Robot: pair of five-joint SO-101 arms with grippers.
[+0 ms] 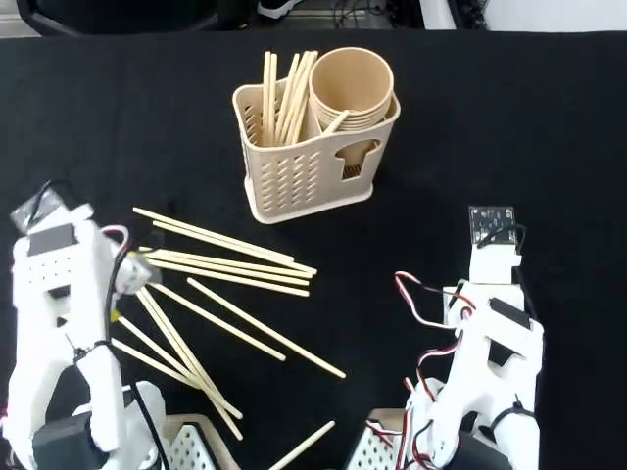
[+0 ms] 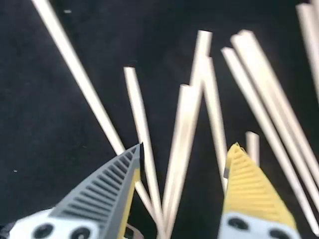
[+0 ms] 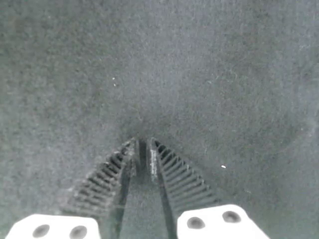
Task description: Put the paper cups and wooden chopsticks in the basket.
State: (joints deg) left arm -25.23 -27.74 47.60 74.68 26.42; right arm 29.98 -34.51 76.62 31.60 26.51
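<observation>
A cream slotted basket (image 1: 306, 178) stands at the back centre with stacked paper cups (image 1: 351, 86) and several wooden chopsticks (image 1: 284, 96) upright in it. More chopsticks (image 1: 227, 262) lie scattered on the black cloth left of centre. My left gripper (image 2: 187, 149) hovers open just above that pile, with a few chopsticks (image 2: 183, 139) between its fingertips (image 2: 124, 169). The left arm (image 1: 59, 294) stands at the left edge of the table. My right gripper (image 3: 142, 147) is shut over bare cloth, holding nothing; its arm (image 1: 490, 323) stands at the right.
A stray chopstick (image 1: 302, 446) lies near the front edge between the arm bases. Black cloth (image 1: 549, 147) covers the table, with open room right of the basket.
</observation>
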